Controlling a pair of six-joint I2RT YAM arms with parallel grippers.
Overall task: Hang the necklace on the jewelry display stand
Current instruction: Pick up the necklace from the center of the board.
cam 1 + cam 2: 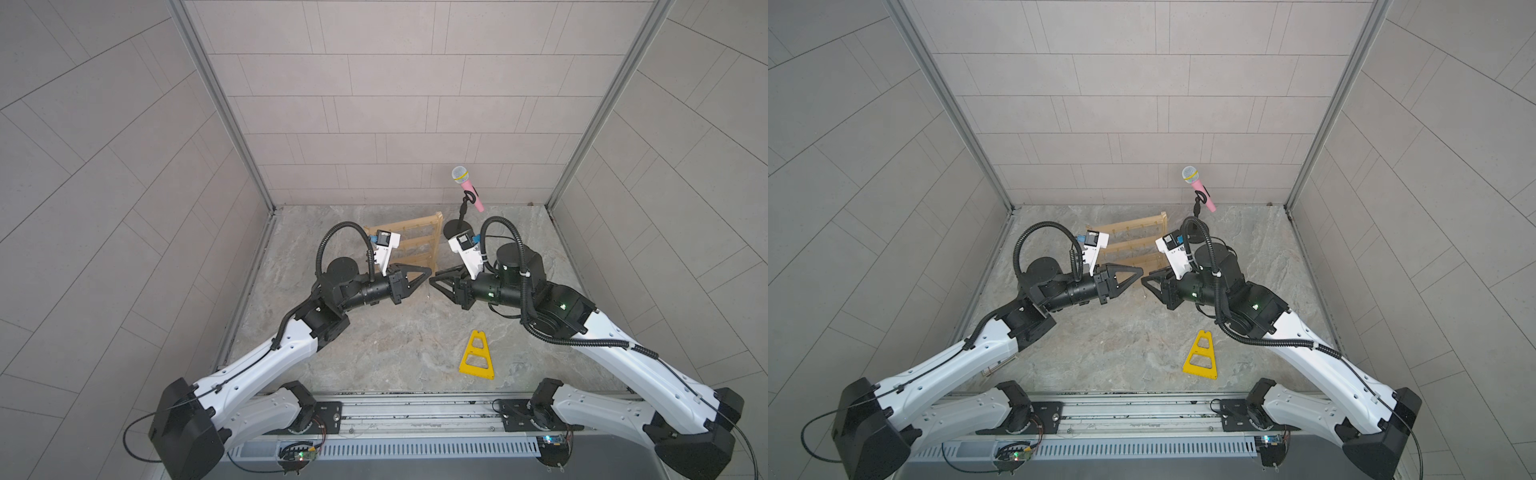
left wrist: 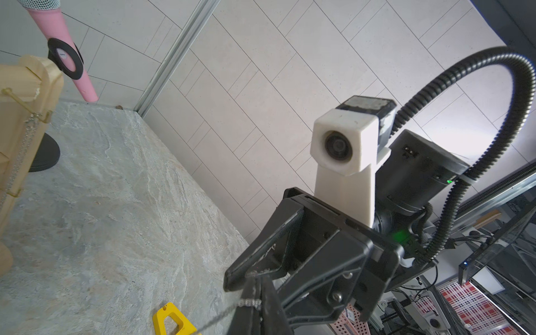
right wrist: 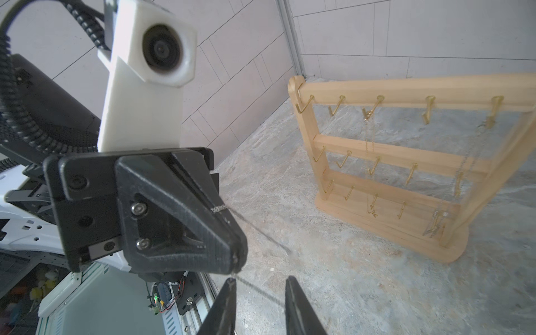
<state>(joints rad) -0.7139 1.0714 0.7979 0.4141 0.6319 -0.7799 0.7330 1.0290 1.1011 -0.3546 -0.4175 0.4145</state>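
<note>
The left jaws were clamped on the necklace [image 3: 220,208]; the right jaws stood apart, just beside the chain. I judged pickup done and hanging outstanding: the jewelry display stand [image 3: 377,90] stood beyond both jaws, apart from the chain.

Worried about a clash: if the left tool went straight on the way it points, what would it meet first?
Most likely the right tool, open and facing it almost tip to tip; depth unclear.

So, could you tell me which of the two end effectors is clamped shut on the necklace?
The left end effector: its jaws are closed on the necklace, whereas the right end effector has its fingers standing apart.
</note>
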